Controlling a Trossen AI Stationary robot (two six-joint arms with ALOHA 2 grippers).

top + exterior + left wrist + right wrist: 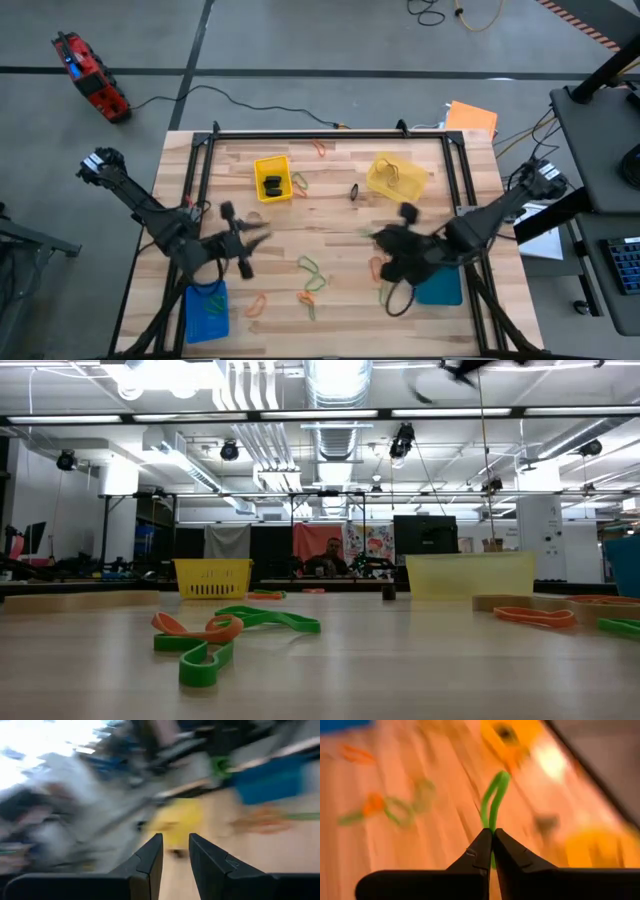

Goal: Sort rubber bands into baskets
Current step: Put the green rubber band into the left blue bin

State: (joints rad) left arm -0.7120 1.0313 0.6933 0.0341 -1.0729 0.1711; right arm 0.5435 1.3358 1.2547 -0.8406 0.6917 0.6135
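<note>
— Right gripper (pixel 491 832)?
— Over the table's right-centre, fingers pinched tight on a green rubber band (pixel 495 800), loop sticking out past the tips.
— Left gripper (pixel 175 842)?
— Left of centre over the wooden table (pixel 330 225), near the bright blue basket (pixel 206 310). Fingers parted by a narrow gap, nothing between them.
— Baskets?
— Bright yellow basket (pixel 271 177) at the far left-centre, with something dark inside. Pale yellow basket (pixel 396 176) at the far right-centre. Teal-blue basket (pixel 440 287) at the near right, partly under the right arm. Bright blue at the near left corner.
— Loose bands?
— Green and orange loops (pixel 311 282) scattered across the near middle, tangled together close to the low camera (pixel 215 632). Orange band (pixel 320 148) by the far edge, more orange ones (pixel 532 616) on the right. Small dark one (pixel 354 191) between the two yellow baskets.
— Beyond the table?
— Seated person (pixel 330 560) far back in the room.
</note>
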